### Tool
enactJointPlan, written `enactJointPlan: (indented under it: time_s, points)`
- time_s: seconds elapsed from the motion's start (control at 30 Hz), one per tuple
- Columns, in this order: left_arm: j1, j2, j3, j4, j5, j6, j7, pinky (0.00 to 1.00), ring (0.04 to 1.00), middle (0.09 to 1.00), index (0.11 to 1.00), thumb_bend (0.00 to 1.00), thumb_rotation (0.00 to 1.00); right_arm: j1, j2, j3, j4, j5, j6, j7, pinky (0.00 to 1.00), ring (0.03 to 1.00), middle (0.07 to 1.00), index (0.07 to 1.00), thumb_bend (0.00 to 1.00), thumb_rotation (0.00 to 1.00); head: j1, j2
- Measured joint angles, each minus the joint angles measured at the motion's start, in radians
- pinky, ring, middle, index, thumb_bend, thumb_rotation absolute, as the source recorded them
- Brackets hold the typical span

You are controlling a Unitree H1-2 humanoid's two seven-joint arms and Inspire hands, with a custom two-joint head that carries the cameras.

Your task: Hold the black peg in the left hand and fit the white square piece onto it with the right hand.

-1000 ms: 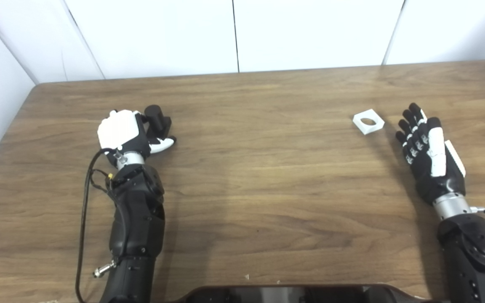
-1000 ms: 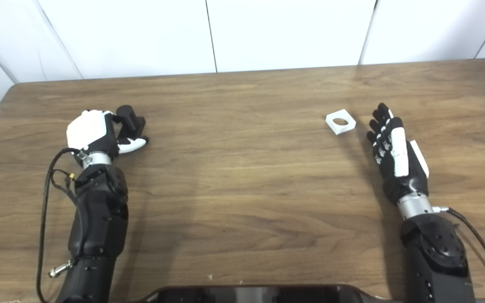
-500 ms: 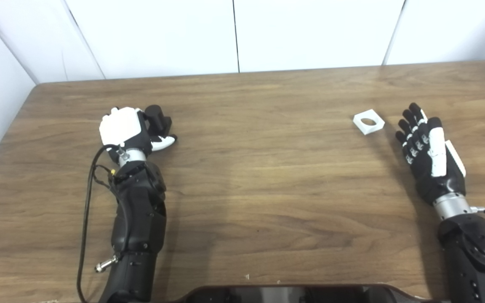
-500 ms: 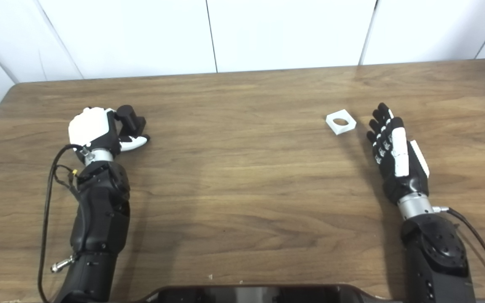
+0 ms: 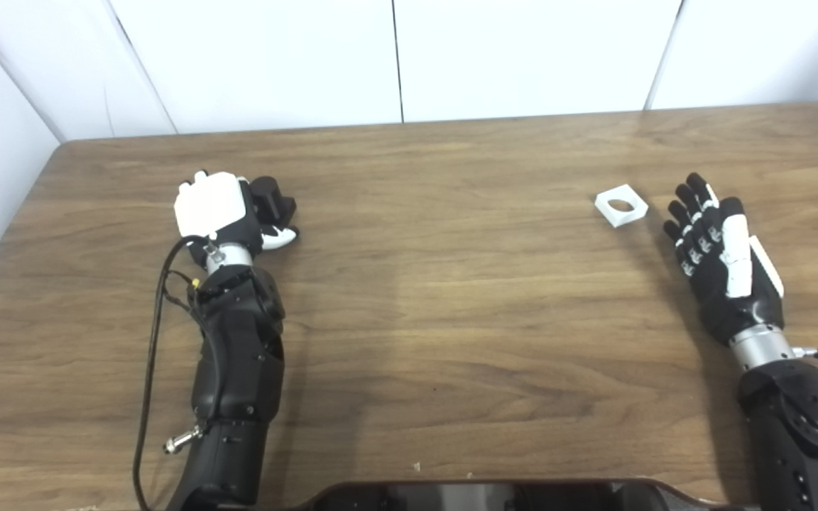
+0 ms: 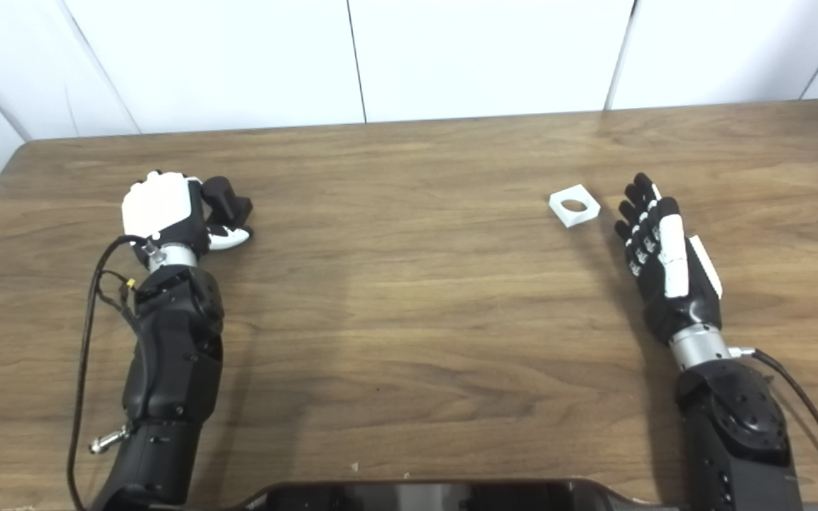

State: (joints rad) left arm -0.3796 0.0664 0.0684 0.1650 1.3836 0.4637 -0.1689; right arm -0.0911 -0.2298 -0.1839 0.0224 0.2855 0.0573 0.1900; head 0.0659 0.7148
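Nearest, a dark curved housing [image 5: 480, 493] lies along the bottom edge, and both forearms rise from it over the wooden table [image 5: 451, 319]; farther up on the right, the right hand [image 5: 718, 259] hangs with its fingers straight and apart, holding nothing, palm turned toward the centre; just to the left of its fingertips, not touching them, the white square piece [image 5: 621, 205] lies flat on the table with its round hole facing up. On the left side, at about the same depth, the left hand [image 5: 221, 213] is open beside the black peg [image 5: 272, 201], its white back toward the camera; the peg seems tilted toward the right, though the fingers hide most of it, so its exact lean is hard to judge. The step in hand is probably the left hand's grasp of the peg; to pick up the square well later, the right hand's fingers should come down on two opposite edges and leave the hole unblocked, since a thin flat piece slides easily on wood; meanwhile the left should keep the peg's free end exposed and steady. Beyond the table stands a white panelled wall [image 5: 522, 57].
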Motion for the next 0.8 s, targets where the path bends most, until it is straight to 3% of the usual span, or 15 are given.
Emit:
enactJointPlan:
  time_s: [0.53,0.8]
  points:
    - [0.007,0.006,-0.011,0.000,-0.051,-0.001,0.038,1.00,1.000,0.899,0.593,0.70,0.21,-0.003,-0.002,-0.003,0.004,0.004,0.000,0.006,1.00,1.000,1.000,1.000,0.58,1.00,0.005,0.000]
    - [0.007,0.010,-0.014,0.003,-0.082,-0.002,0.062,1.00,1.000,0.906,0.529,0.71,0.17,-0.004,-0.005,-0.002,0.004,0.005,0.002,0.008,1.00,1.000,1.000,1.000,0.58,1.00,0.003,0.002]
